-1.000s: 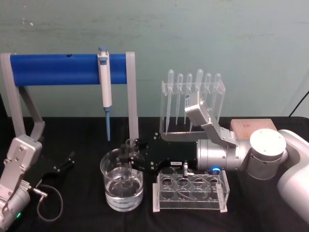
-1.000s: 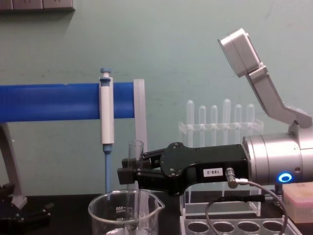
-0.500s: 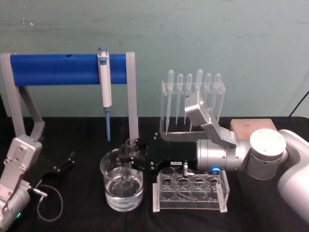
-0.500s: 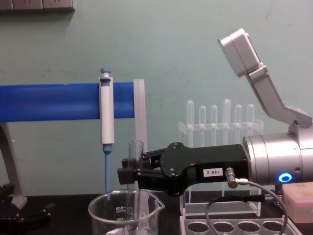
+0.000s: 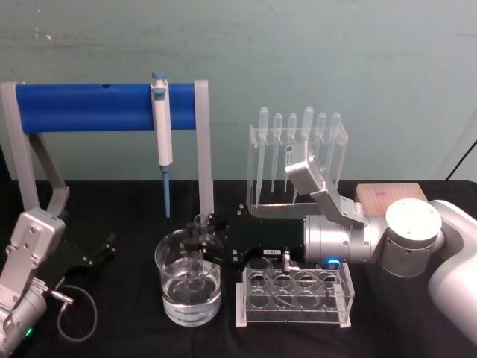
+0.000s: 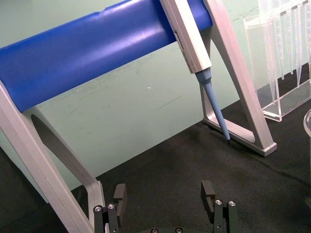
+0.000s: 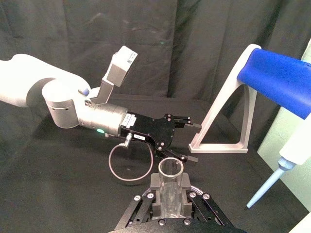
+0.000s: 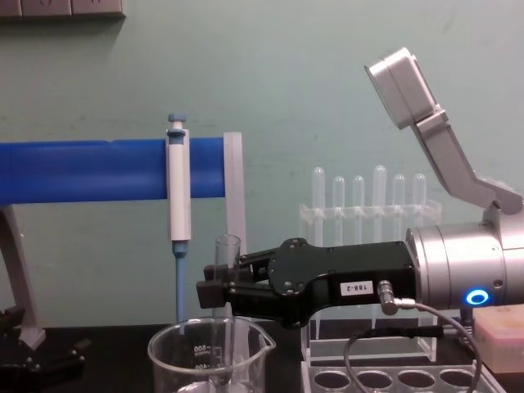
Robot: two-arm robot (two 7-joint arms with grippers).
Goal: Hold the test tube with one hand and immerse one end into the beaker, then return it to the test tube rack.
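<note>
Right gripper (image 8: 214, 293), ctr of chest view: fingers clamped on test tube (image 8: 227, 248). Tube upright, lower end inside beaker (image 8: 205, 354) at btm ctr-left. Rack (image 5: 294, 304) just right of beaker, lower ctr of head view. Left gripper (image 5: 99, 251), lower left: fingers apart, empty.

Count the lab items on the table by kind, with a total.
Test tube: 1, held upright by the right gripper
Beaker: 1, the tube's lower end inside it
Plastic pipettes: 6
Pipettor: 1
Test tube rack: 1
Pipette rack: 1
Pipettor stand: 1
Total: 12
The left gripper is open, parked at the robot's left.
</note>
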